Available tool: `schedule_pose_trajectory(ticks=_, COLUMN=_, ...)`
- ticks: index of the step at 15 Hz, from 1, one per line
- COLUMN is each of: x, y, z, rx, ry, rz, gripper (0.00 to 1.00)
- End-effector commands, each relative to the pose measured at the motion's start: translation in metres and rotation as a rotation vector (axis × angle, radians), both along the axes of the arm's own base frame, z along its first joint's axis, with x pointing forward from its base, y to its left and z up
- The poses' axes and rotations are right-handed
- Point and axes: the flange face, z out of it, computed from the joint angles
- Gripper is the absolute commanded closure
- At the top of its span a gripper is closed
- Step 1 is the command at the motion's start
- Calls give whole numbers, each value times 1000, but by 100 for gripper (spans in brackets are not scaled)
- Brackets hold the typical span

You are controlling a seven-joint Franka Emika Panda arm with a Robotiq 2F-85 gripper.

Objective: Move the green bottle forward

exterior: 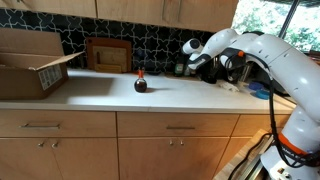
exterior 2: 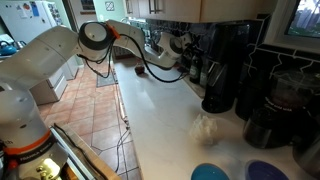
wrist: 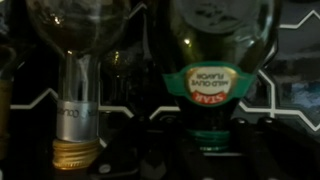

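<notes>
The wrist view is upside down. It shows the green bottle [wrist: 208, 60] close up, with a green "STAR" label and a green cap on its narrow neck. My gripper [wrist: 207, 143] is at that neck, one dark finger on each side, closed on it. In an exterior view the gripper [exterior: 188, 62] is at the back of the counter beside the green bottle [exterior: 180, 68]. In an exterior view the gripper [exterior 2: 183, 47] reaches in among appliances, and the bottle is hard to make out.
A clear bottle [wrist: 76, 100] stands right beside the green one. A squat dark bottle with a red cap [exterior: 140, 83] sits mid-counter. A cardboard box [exterior: 30, 65] and wooden cutting boards stand further along. A black coffee machine [exterior 2: 225, 60] stands close by.
</notes>
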Motion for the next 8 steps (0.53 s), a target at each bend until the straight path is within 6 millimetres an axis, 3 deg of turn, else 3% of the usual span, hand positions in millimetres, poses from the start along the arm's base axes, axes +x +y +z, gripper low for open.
schedule_pose_trajectory(ticks=1, x=1, y=-1, z=-1, rx=0, ry=-5, rz=-2, gripper=95)
schedule_pose_trajectory(ticks=8, x=-5, y=12, z=1, rx=40, ry=8, rz=59, gripper=95)
